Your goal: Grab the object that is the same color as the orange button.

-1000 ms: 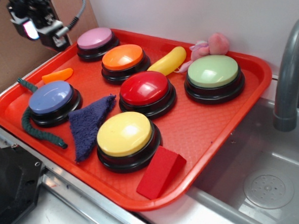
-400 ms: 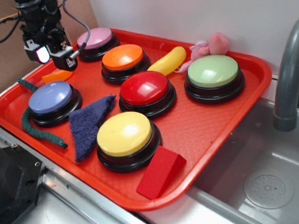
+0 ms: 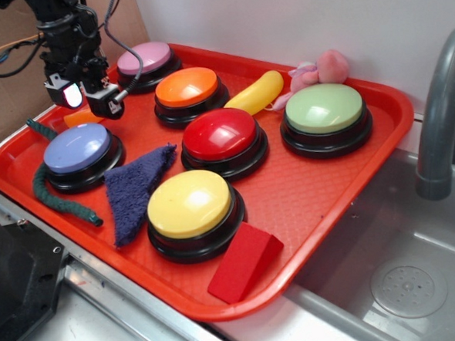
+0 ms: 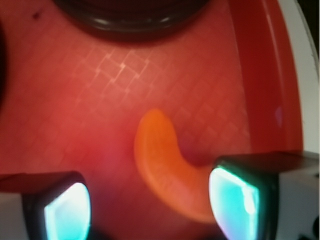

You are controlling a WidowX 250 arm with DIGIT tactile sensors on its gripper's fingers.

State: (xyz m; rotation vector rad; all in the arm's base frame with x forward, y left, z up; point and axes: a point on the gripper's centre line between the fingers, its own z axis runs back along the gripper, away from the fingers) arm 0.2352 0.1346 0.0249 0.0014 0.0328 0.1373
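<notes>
Wrist view shows the gripper spread wide over the red tray, with the small orange slice lying flat between the fingers but crowded against one pad, well clear of the other. It sits off the orange button (near the tray's edge, beside the blue button). Closing off-centre like this could, I judge, nudge the glossy curved piece sideways and let it slip out.

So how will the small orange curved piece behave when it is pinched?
The orange piece looks glossy, so it may slip between the open end effector fingers. Its curved shape could make it pivot on the tray. It seems rigid and probably light.
</notes>
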